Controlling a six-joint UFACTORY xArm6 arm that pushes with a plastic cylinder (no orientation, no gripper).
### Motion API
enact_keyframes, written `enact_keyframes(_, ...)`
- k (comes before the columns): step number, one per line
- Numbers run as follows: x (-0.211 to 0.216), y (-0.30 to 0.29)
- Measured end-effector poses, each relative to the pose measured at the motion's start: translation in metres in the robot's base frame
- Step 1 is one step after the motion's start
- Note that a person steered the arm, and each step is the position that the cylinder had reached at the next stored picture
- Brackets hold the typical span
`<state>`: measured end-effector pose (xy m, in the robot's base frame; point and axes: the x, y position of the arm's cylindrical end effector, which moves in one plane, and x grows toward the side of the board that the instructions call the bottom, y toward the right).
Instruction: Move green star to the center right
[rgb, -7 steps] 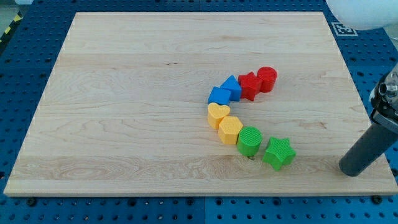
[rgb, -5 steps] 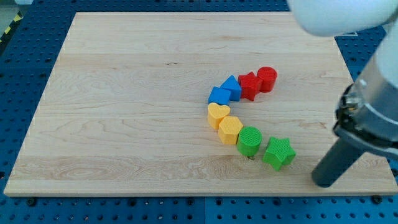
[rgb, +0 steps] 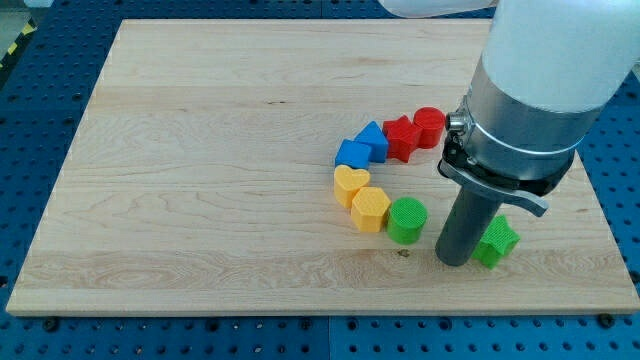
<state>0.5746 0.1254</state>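
Touching my tip (rgb: 453, 262) | green star (rgb: 497, 242) | view's right side

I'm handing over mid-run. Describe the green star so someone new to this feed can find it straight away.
Start at the wooden board and go to its lower right part, where my tip touches down. The green star sits right against the rod on the view's right, partly hidden by it. The green cylinder, the only other green block, is round and lies on the rod's other side, ending the curved chain of blocks.
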Motion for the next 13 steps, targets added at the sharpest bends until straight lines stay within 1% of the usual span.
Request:
enact_keyframes(1,-0.003,0.028)
enact_keyframes(2,0.028,0.046)
enact_keyframes(3,0.007,0.051)
enact_keyframes(4,-0.041,0.075)
enact_keyframes(5,-0.045,0.079)
enact_keyframes(6,-0.013,0.08)
enact_keyframes(8,-0.079,0.118)
enact_keyframes(9,-0.048,0.118)
enact_keyframes(10,-0.033,0.157)
enact_keyframes(11,-0.041,0.188)
enact_keyframes(12,-0.077,0.163)
enact_keyframes(13,-0.069,0.165)
